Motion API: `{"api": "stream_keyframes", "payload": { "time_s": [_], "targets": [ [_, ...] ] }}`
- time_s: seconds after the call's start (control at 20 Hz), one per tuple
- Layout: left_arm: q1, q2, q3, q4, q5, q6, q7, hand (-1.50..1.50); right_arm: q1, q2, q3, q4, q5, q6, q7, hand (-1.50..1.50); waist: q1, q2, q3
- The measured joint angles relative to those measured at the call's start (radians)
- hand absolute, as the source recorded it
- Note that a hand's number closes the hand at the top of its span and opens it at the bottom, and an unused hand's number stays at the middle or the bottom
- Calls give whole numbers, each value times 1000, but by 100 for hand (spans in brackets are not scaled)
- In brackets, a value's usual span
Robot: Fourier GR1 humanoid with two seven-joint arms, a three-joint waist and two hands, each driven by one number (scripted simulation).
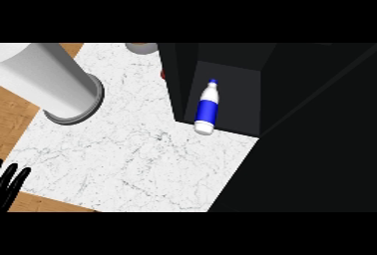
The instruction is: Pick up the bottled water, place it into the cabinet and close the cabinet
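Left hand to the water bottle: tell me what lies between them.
In the head view, only bare marble counter lies between the left hand and the water bottle.

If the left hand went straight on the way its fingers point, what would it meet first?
The left hand points up the view; along that line the grey cylinder looks first, though depth is unclear.

open marble counter [140,159] mid-view, grey cylinder [55,82] far left, black cabinet [294,124] blocking right

White veined marble counter [140,154] over wood-grain boards [18,107]; matt black cabinet [221,64]; glossy plastic-looking bottle [207,107].
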State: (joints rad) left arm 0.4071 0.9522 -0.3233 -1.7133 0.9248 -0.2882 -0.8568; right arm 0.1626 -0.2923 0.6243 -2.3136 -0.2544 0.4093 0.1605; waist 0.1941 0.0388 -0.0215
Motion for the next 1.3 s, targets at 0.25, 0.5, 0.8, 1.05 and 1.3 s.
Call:
{"api": "stream_keyframes", "payload": {
  "time_s": [0.25,0.5,0.8,1.05,1.3],
  "targets": [
    [7,5,13,3,15,-8,8,-150,-133,88,-47,139,-126,0,56,150,-4,-9,0],
    [22,12,34,14,35,-15,13,-150,-279,183,-154,292,-141,-79,98,150,-29,-17,5],
    [32,8,46,29,51,-34,22,-150,-530,268,-311,570,-62,-253,156,150,-61,-15,13],
    [41,17,66,33,61,-54,34,-150,-725,284,-396,810,-26,-304,143,150,-80,-25,22],
    [52,10,75,22,54,-63,40,-150,-783,291,-403,920,-23,-269,108,150,-104,-50,30]
  ]
}}
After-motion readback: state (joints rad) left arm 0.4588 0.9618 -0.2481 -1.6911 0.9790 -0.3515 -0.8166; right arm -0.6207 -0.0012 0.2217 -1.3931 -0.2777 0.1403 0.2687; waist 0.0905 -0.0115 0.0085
